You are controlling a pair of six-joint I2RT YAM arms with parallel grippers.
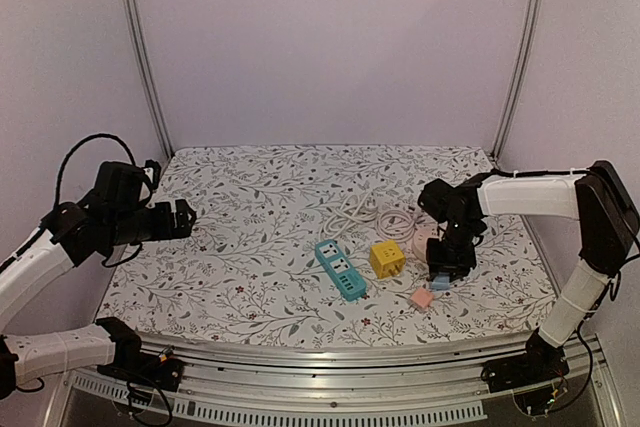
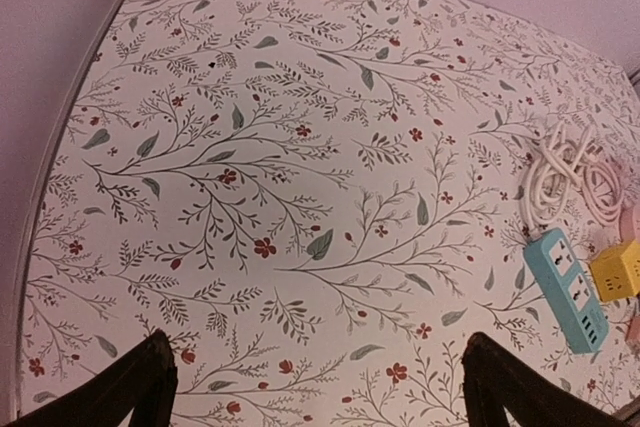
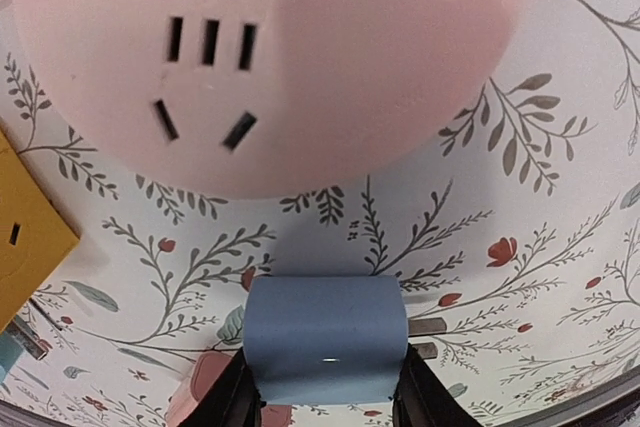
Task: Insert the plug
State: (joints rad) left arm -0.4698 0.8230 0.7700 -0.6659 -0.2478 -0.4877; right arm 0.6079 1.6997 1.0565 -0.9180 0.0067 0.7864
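Observation:
My right gripper point(image 3: 325, 392) is shut on a blue plug point(image 3: 325, 339), whose metal prongs stick out to the right. It hangs just above the cloth, right beside a round pink socket point(image 3: 300, 57) with several slots. In the top view the right gripper point(image 1: 441, 275) is by the pink socket point(image 1: 424, 237), with a yellow cube socket point(image 1: 386, 258) and a teal power strip point(image 1: 340, 268) to its left. My left gripper point(image 2: 315, 387) is open and empty, high over the left of the table point(image 1: 178, 219).
A coiled white cable point(image 1: 368, 212) lies behind the sockets. A small pink plug point(image 1: 421, 298) lies on the cloth near the front. The strip point(image 2: 566, 285) and yellow cube point(image 2: 617, 272) show at the right of the left wrist view. Metal frame posts stand at the back corners.

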